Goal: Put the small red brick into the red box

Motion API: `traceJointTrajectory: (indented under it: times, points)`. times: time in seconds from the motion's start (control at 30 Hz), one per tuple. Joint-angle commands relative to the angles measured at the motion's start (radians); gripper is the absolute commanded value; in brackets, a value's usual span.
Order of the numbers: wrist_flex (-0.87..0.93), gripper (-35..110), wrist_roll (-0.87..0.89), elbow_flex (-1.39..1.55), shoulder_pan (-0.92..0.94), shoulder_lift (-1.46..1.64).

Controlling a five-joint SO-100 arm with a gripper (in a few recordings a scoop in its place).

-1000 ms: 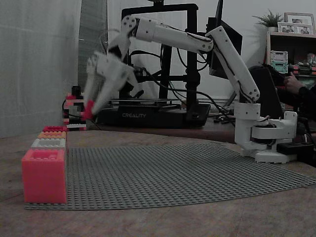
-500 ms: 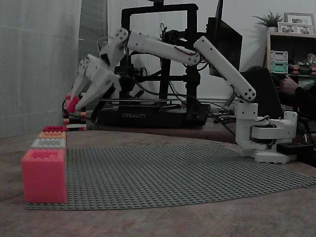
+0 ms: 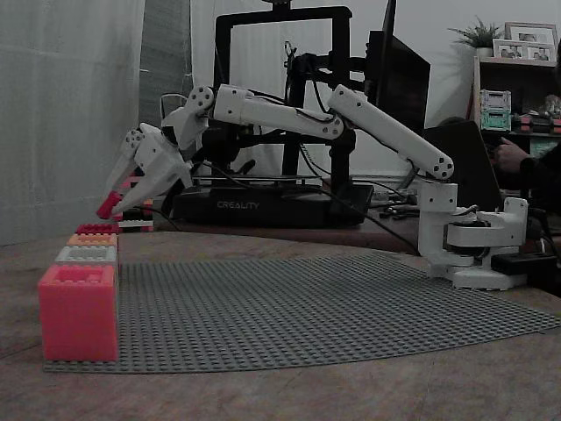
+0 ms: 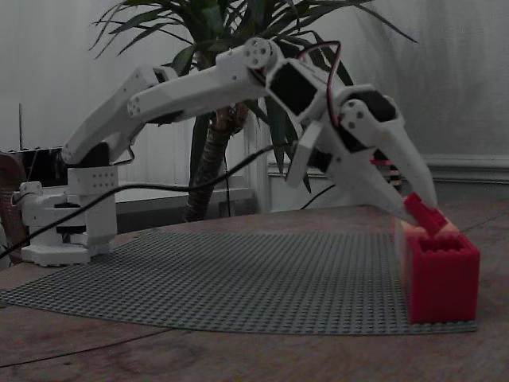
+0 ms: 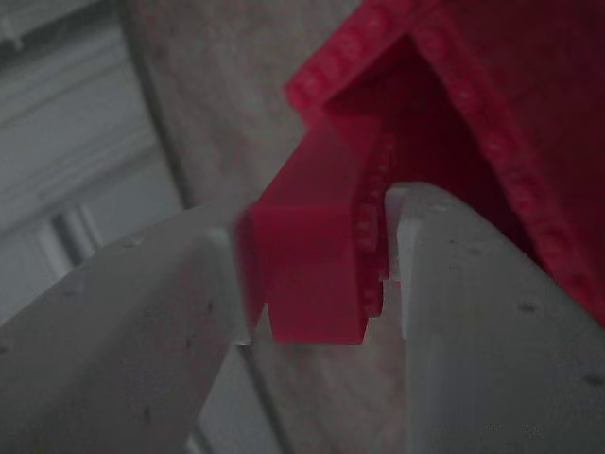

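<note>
Above the far end of a row of boxes, the white two-finger end effector (image 3: 110, 207) is seen clenched on the small red brick (image 3: 107, 210), which is gripped between the two fingers in the wrist view (image 5: 317, 274). Compared with half a second ago, the white arm (image 3: 377, 118) has been stretched further left and lowered in a fixed view, so the brick has been carried down and leftwards. It is now held just over the rim of the open-topped red box (image 4: 441, 274) of studded plastic, not yet inside it. In line with that box, towards the camera, an orange box (image 3: 92, 239), a white box (image 3: 86, 254) and a large pink-red box (image 3: 77, 316) are set. All of them are placed along the edge of a grey studded baseplate (image 3: 307, 307) laid on a brown table (image 3: 263, 395). Behind it a black 3D printer (image 3: 272, 206), a pale curtain (image 3: 61, 105) and a shelf (image 3: 517, 79) are visible, with a person's hand (image 3: 513, 156) at the right edge. A palm plant (image 4: 215, 159) is seen behind the arm in another fixed view.
</note>
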Motion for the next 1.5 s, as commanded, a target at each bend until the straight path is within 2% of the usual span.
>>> traceJointTrajectory:
  times: [0.0, 0.4, 0.7, 1.03, 1.3, 1.47]
  points:
    - [-0.035, 5, 0.008, -0.066, 0.000, 0.028]
    - [-0.035, 12, -0.002, -0.044, -0.025, 0.044]
    - [-0.051, 0, -0.038, 0.158, -0.063, 0.267]
    - [-0.167, 0, -0.115, 0.838, -0.135, 0.847]
    - [-0.272, 0, -0.210, 1.667, -0.216, 1.378]
    - [-0.229, 0, -0.199, 2.079, -0.258, 1.713]
